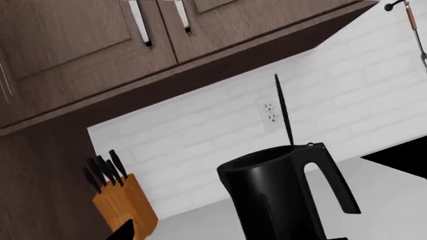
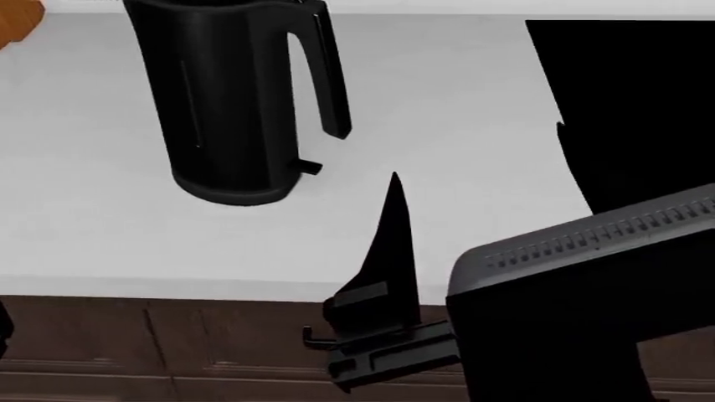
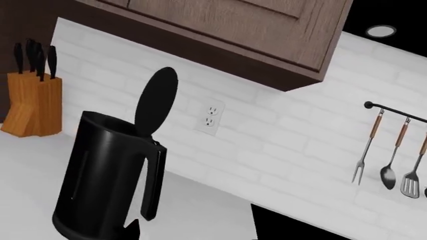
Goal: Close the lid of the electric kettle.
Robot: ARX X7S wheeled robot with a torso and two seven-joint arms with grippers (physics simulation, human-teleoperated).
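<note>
Electric kettle near desk far-left corner, lid upright, open. Right end effector over front edge, apparently open; left one unseen.

Right arm reaching forward, its hand with dark fingers pointing ahead, apparently empty, left arm unseen
</note>
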